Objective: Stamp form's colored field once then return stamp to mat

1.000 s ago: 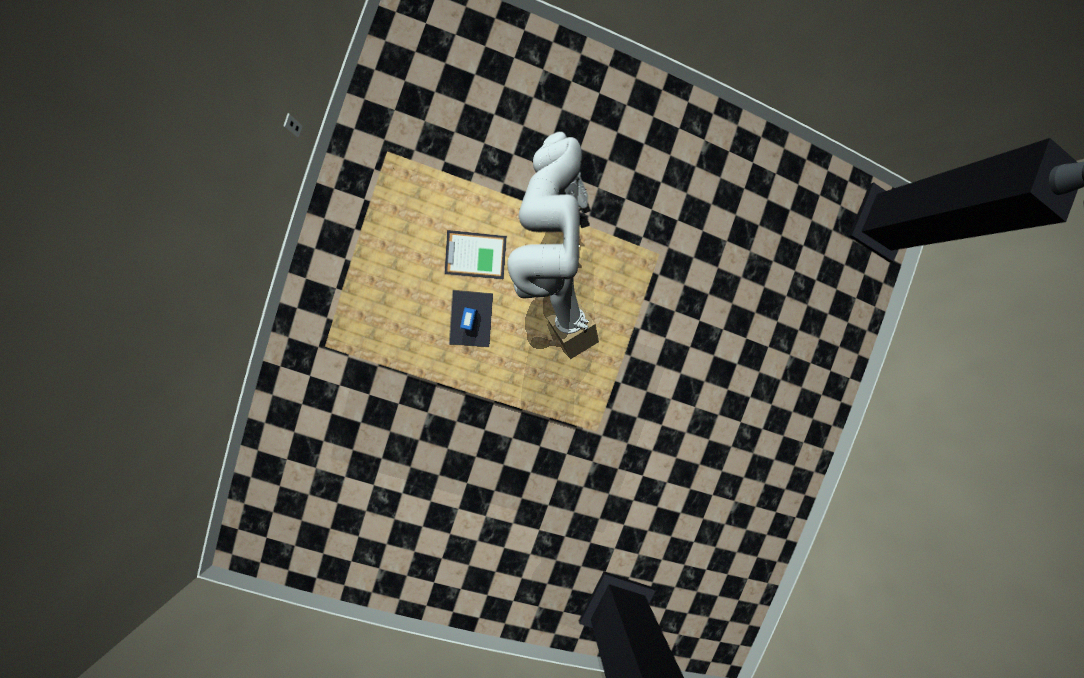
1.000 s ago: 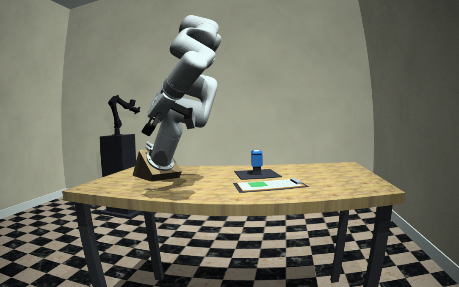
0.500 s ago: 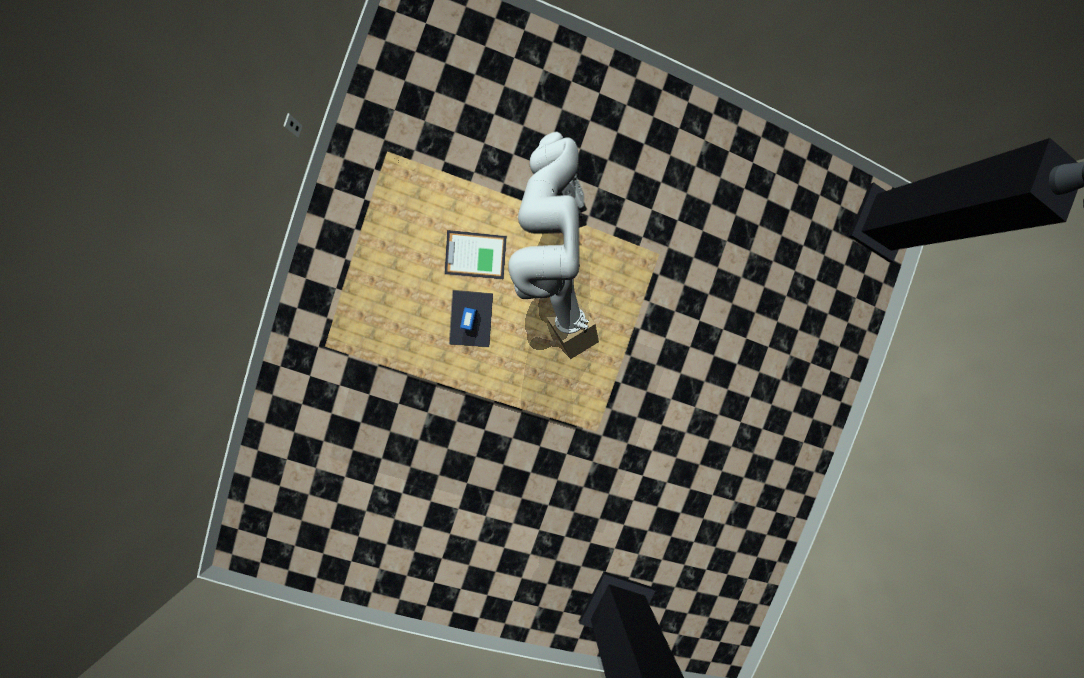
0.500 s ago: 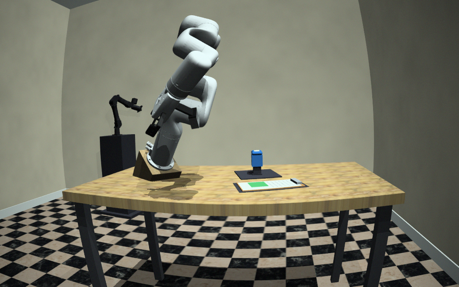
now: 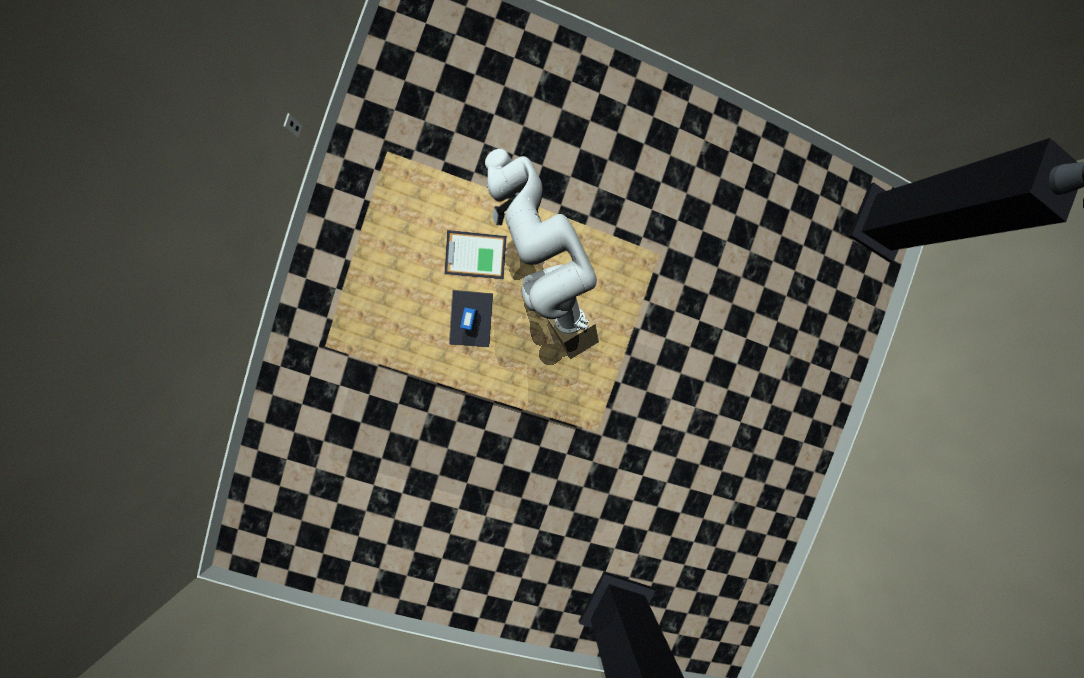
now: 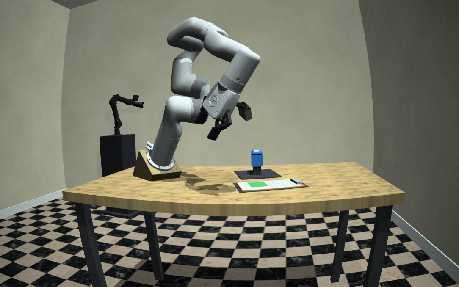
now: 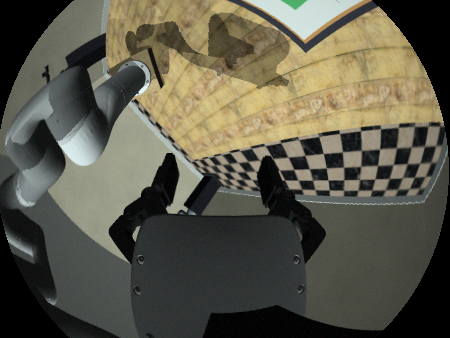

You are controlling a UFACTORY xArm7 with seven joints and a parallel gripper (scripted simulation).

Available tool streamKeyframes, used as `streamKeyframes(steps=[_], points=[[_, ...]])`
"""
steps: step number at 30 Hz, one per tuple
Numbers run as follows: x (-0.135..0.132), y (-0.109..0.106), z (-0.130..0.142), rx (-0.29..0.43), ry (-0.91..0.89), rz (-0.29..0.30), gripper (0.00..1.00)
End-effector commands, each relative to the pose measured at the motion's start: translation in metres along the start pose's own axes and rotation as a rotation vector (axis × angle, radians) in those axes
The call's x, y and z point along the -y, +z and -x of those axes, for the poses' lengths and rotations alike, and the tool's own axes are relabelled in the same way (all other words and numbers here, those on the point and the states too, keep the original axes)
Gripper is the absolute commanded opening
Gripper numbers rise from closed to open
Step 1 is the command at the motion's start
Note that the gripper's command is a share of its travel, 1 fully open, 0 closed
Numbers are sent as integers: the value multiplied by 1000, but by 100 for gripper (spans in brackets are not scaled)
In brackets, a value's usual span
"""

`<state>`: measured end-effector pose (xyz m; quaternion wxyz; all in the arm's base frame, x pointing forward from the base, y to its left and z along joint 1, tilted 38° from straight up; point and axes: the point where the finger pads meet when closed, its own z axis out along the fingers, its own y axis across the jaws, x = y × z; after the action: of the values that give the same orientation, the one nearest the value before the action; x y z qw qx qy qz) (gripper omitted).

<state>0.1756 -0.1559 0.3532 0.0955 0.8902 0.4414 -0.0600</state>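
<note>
Grey-green walls and a black-and-tan checkered floor (image 6: 236, 250), with a wooden table (image 6: 338, 192) on dark legs in the middle of the room; off behind the table's left end there's a black pedestal (image 6: 116, 152) with a small dark arm on top of it

On the table the blue stamp (image 6: 256, 158) stands upright at about the middle of its dark mat (image 6: 270, 174); right in front of the mat, closer to the exterior camera, lies the form (image 6: 280, 183) on a dark-edged board, with the green field (image 6: 258, 184) at its left end and a small grey clip at the right end; from the top view the stamp (image 5: 468, 319) and the field (image 5: 484, 259) are near each other but clearly apart; no dark mark on the green that I can see

The white arm (image 6: 189, 84) rises from a wooden wedge base (image 6: 143, 172) at the back left of the table, folds over itself and points the gripper (image 6: 230, 123) down and to the left, hanging high in the air, well apart from the stamp and to its left; jaws spread wide with nothing between them, and in the wrist view the black fingers frame only table edge and floor; the arm's shadow falls on the wood between base and form
</note>
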Motion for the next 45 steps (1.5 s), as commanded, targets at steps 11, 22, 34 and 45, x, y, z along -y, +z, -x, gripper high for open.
streamKeyframes(steps=[11,22,34,45], points=[[7,-36,-158,-8,-273,227,100],[7,-36,-158,-8,-273,227,100],[40,-38,-234,-13,-428,338,100],[81,-27,-296,-14,-565,431,100]])
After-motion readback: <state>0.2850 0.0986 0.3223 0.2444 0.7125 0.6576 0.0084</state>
